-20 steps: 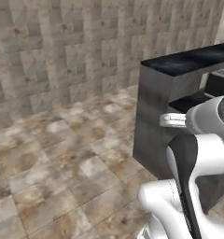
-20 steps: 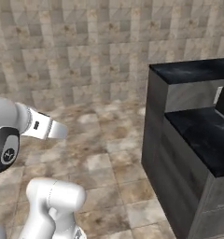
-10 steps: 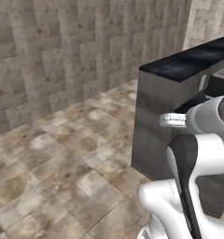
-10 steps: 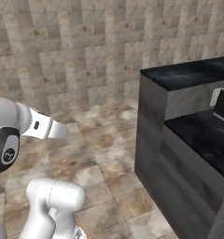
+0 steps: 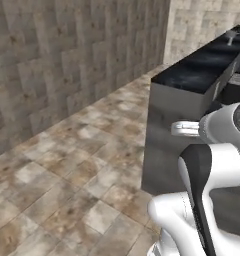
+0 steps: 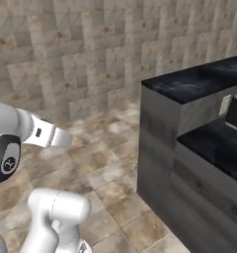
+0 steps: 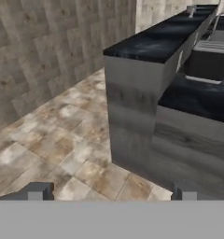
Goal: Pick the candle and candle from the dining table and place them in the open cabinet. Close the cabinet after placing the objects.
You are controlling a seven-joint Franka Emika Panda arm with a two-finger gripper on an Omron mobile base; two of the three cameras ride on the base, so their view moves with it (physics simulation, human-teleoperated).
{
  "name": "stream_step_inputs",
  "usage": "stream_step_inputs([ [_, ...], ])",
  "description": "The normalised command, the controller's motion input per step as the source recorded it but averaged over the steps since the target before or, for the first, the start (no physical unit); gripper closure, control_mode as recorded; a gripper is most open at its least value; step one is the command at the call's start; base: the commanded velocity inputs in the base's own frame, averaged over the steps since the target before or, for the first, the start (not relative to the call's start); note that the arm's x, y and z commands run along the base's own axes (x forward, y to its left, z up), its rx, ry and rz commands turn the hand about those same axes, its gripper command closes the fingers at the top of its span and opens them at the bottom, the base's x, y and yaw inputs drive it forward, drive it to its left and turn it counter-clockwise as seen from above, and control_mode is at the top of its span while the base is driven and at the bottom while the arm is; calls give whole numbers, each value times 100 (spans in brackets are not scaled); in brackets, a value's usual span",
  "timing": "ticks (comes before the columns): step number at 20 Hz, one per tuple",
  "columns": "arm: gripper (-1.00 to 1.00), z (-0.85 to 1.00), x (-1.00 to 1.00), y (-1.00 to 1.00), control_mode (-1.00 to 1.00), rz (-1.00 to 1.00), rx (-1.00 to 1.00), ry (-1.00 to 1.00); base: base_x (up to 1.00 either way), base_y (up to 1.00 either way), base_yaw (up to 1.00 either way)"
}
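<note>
The gripper (image 7: 111, 193) is held wide open and empty above bare tiled floor (image 7: 53, 140), beside the dining table's (image 7: 151, 42) corner edge.

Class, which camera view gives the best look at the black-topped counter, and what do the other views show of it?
The hand view: the counter shows its top, end face and lower step. The right base view shows the same corner, cropped at the right. The left base view has it partly behind the arm.

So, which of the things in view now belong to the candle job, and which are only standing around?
For the job:
- dining table, with its black marbled top
- fingers, open and holding nothing

Only standing around:
- lower black counter beside the table
- grey box appliance on that counter
- tiled floor
- stone wall
</note>
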Motion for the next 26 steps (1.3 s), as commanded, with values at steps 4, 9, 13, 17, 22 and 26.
stream_step_inputs([
  [4, -100, 0, 0, 0, 100, 0, 0, 0, 42, 75, -36],
  [9, -100, 0, 0, 0, 100, 0, 0, 0, 40, 78, -37],
  [13, -100, 0, 0, 0, 100, 0, 0, 0, 42, 78, -37],
  [17, -100, 0, 0, 0, 100, 0, 0, 0, 44, 78, -36],
  [22, -100, 0, 0, 0, 100, 0, 0, 0, 43, 75, -36],
  [26, -100, 0, 0, 0, 100, 0, 0, 0, 43, 74, -36],
])
